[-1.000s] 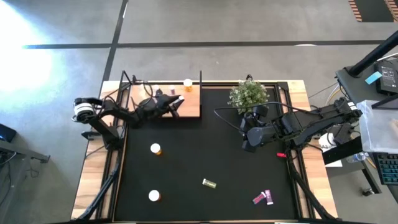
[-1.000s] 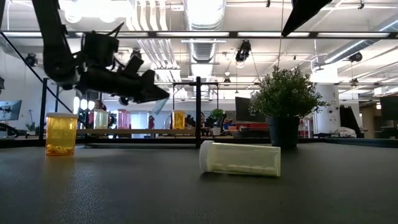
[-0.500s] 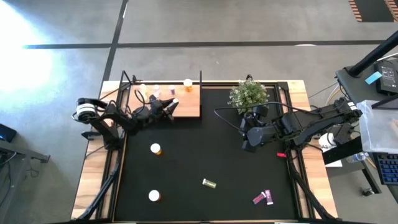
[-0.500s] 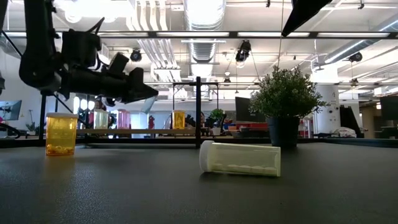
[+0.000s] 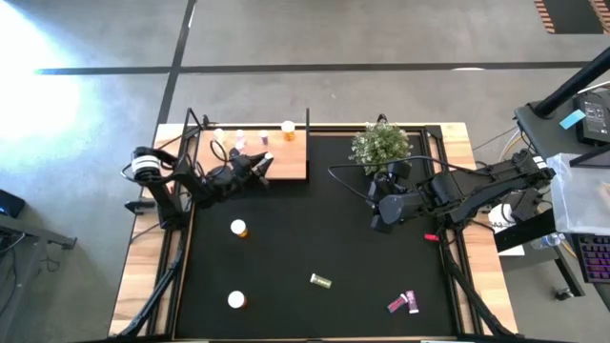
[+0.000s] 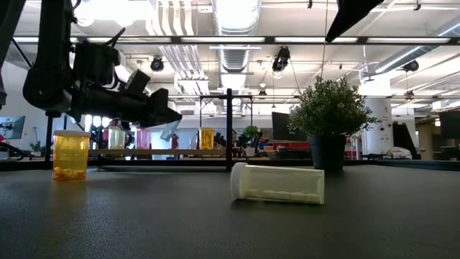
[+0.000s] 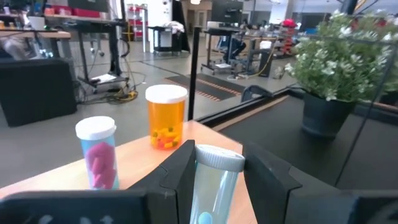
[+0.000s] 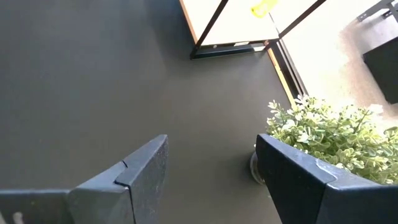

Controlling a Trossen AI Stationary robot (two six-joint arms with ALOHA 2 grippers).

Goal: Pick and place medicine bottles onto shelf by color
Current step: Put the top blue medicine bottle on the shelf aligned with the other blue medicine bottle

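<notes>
- Two tools show: the left tool [image 5: 259, 167] hangs over the shelf's [image 5: 291, 164] front edge, closed on a pale teal white-capped bottle [image 7: 214, 180].
- On the shelf stand a pink bottle [image 7: 98, 152] and an orange bottle [image 7: 166, 117].
- The right tool [image 8: 211, 168] waits over the black mat [image 5: 315, 229] beside the plant [image 5: 379, 144], fingers apart and empty.
- Loose bottles on the mat: two orange [image 5: 238, 228] [image 5: 235, 299], one yellowish lying down [image 5: 320, 280], pink ones [image 5: 402, 303].
</notes>
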